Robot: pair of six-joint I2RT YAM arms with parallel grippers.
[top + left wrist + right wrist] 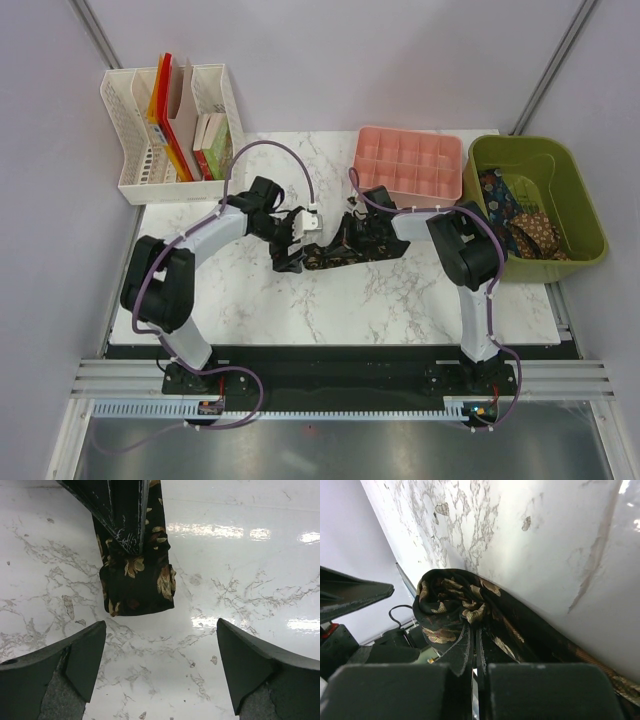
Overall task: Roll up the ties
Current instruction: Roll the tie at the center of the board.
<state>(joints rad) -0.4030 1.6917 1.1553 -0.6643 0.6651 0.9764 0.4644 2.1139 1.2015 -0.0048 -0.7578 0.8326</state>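
Note:
A black tie with gold-brown leaves (328,256) lies mid-table, its end folded into a small roll. My right gripper (350,238) is shut on that roll; in the right wrist view the fabric (447,605) bunches around the closed fingertips (476,647). In the left wrist view the roll (137,582) lies flat with the right fingers (120,515) pinching it from above. My left gripper (290,248) is open and empty just left of the tie; its jaws (160,645) stand wide apart over bare marble, short of the roll. More ties (528,228) lie in the green bin.
A green bin (585,205) stands at the right edge. A pink compartment tray (408,165) stands at the back, just behind the right gripper. A white organiser (175,125) with books stands at the back left. The marble table (300,310) spreads in front.

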